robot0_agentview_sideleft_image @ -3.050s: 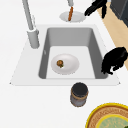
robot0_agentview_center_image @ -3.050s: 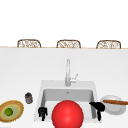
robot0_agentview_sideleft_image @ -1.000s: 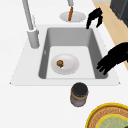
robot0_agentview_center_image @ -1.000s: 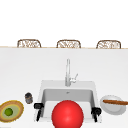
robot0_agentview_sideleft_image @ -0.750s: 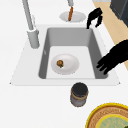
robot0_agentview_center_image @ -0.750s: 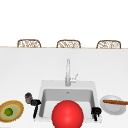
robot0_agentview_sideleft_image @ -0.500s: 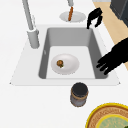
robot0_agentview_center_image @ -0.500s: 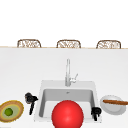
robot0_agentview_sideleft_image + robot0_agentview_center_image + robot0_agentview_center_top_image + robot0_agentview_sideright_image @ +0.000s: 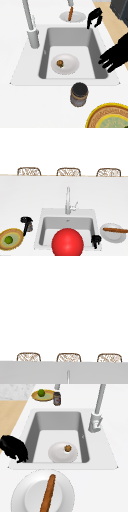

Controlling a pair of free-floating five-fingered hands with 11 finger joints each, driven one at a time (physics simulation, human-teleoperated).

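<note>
While the left hand (image 9: 25, 221) hovered beside the jar (image 9: 79, 94) at the sink's (image 9: 41, 215) left edge, fingers loosely spread, the right hand (image 9: 95, 239) hung curled and empty at its front right corner.

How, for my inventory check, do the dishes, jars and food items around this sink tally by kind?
Plates: 3, sink plate, counter plate, yellow plate
Jars: 1
Food items: 3, brown lump, brown stick, green fruit
Total: 7
</note>
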